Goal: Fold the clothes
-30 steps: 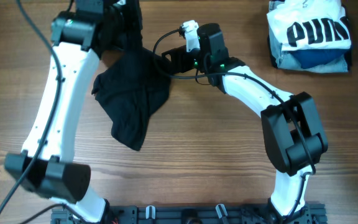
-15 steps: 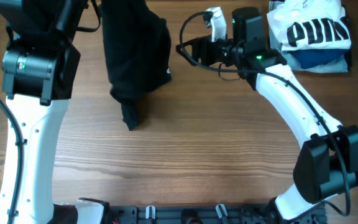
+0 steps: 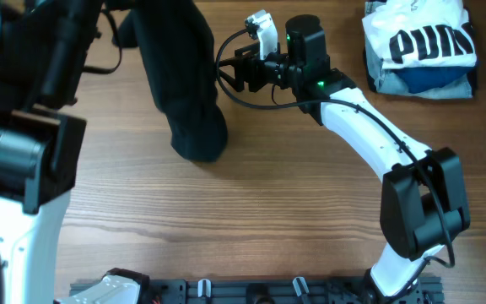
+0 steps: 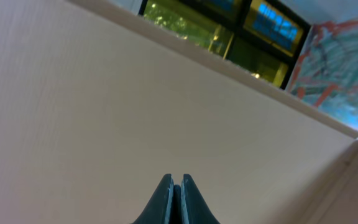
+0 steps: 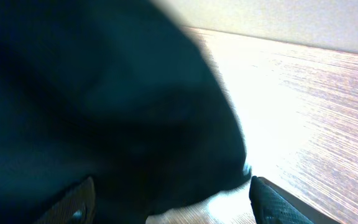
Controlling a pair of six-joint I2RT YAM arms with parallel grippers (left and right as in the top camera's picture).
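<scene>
Black cloth: the clothes [image 3: 184, 76] hang as a long limp column in the upper left of the overhead frame, with the lower end hanging free above the tabletop [image 3: 310, 211].
Handling: soft and light, I'd judge, with no stiffness. It will sag, twist and slip out of a loose pinch, but there is nothing to break.
Left tool [image 4: 173, 198]: clenched tip to tip, pointing up at a wall. No cloth shows at the tips, so I only presume the garment's top is pinched deeper in the jaws.
Right tool [image 5: 169, 186]: released, fingers wide apart, just beside the hanging edge. Black fabric fills the left of its view.
Where to take hold: high on that right edge or at a corner, a single layer, so that two grips can spread it flat.
</scene>
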